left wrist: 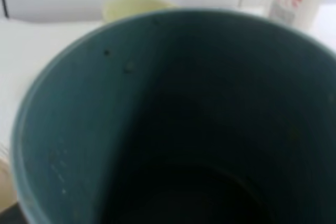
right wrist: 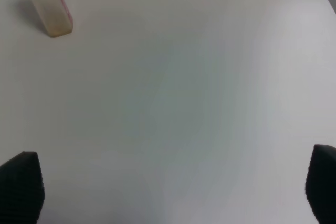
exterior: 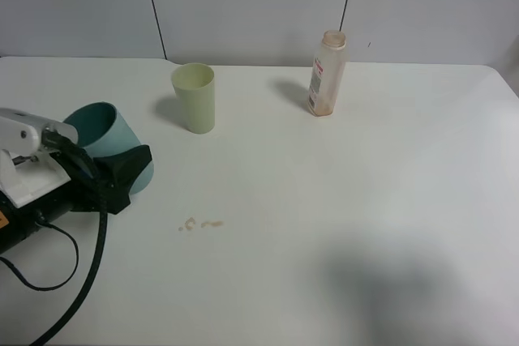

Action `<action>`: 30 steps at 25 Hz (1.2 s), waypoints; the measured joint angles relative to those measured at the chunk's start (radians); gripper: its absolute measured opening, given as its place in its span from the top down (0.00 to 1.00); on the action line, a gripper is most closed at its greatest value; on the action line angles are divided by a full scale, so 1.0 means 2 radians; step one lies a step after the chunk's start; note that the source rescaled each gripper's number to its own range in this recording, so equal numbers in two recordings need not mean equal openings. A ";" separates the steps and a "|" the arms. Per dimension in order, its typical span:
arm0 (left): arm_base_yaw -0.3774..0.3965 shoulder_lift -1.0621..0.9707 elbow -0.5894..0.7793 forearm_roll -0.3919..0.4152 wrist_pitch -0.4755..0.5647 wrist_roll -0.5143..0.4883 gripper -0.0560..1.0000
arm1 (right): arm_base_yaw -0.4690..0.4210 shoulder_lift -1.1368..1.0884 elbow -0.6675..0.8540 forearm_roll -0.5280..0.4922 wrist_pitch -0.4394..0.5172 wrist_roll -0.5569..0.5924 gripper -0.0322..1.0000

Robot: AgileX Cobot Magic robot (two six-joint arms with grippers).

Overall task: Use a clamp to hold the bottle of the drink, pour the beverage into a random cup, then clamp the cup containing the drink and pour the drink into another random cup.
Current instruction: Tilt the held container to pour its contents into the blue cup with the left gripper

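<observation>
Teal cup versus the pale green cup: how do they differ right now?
The teal cup is tilted in the shut left gripper; the pale green cup stands upright, free on the table. The teal cup is darker and nearer the camera; the pale green cup is farther back. Both are plain, handleless tumblers.

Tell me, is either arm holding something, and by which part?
The left gripper grips the tilted teal cup by its side wall, though the exact contact is hidden. The right gripper is open, holding nothing.
</observation>
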 joint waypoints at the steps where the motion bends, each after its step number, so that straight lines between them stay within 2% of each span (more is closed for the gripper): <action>1: 0.000 -0.010 0.000 -0.008 0.000 0.009 0.94 | 0.000 0.000 0.000 0.000 0.000 0.000 0.00; 9: 0.009 -0.065 0.001 -0.067 0.000 0.090 0.94 | 0.000 0.000 0.000 0.000 0.000 0.000 0.00; 12: 0.040 -0.082 0.001 -0.069 0.000 0.111 0.94 | 0.000 0.000 0.000 0.000 0.000 0.000 0.00; 16: 0.105 -0.097 0.001 -0.053 0.000 0.114 0.94 | 0.000 0.000 0.000 0.000 0.000 0.000 0.00; 18: 0.146 -0.104 0.001 -0.029 0.000 0.115 0.94 | 0.000 0.000 0.000 0.000 0.000 0.000 0.00; 21: 0.226 -0.112 0.001 0.027 0.000 0.114 0.94 | 0.000 0.000 0.000 0.000 0.000 0.000 0.00; 25: 0.337 -0.113 -0.001 0.123 0.000 0.086 0.94 | 0.000 0.000 0.000 0.000 0.000 0.000 0.00; 30: 0.497 -0.113 -0.017 0.274 0.000 0.038 0.94 | 0.000 0.000 0.000 0.000 0.000 0.000 0.00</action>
